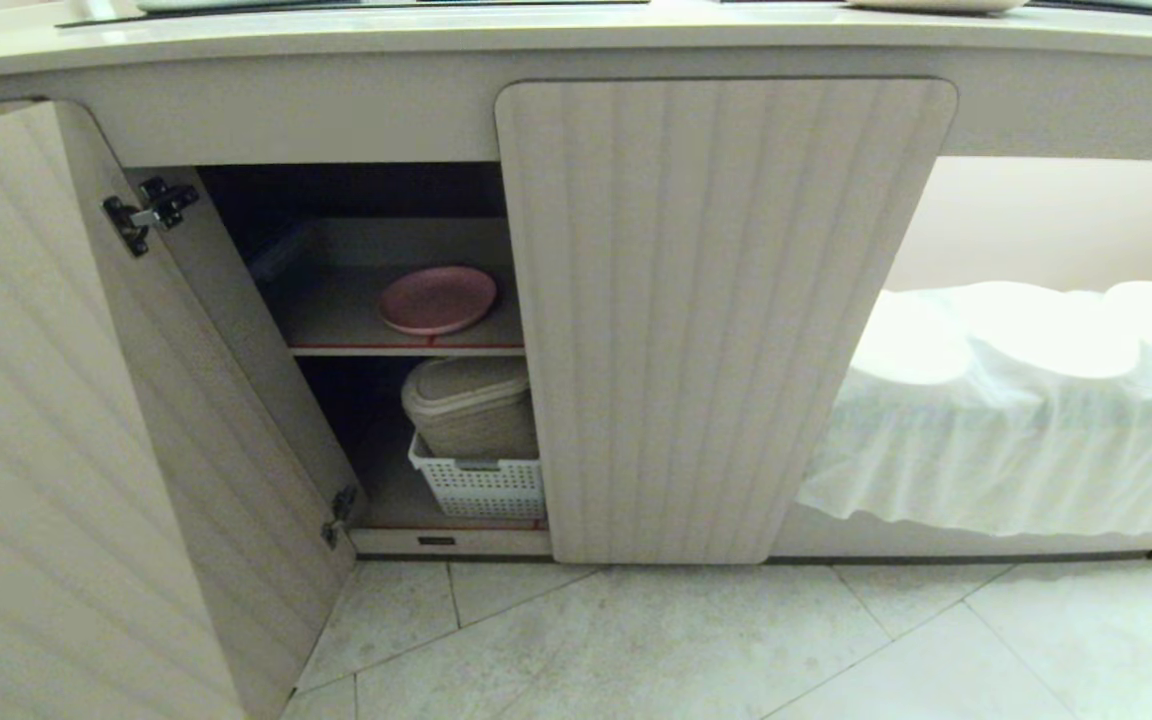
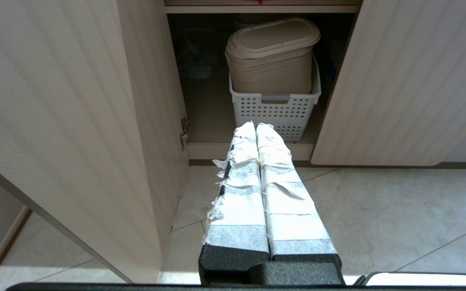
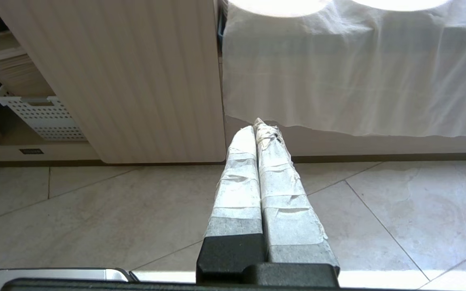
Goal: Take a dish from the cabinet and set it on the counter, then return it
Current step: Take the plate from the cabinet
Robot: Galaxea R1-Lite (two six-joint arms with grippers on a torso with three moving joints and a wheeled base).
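Observation:
The pink dish lies flat on the upper, red-edged shelf of the beige fluted cabinet, whose left door stands swung open. Along the top of the head view runs the cream counter. Neither arm appears in the head view. My left gripper hangs above the floor, facing the lower compartment; its taped fingers press together and hold nothing. My right gripper hovers over the tiles before the closed right door, likewise shut and empty. The dish is outside both wrist views.
On the bottom shelf a white perforated basket holds a stack of beige lidded containers. Right of the cabinet, a white cloth drapes over an open bay. Pale floor tiles spread in front.

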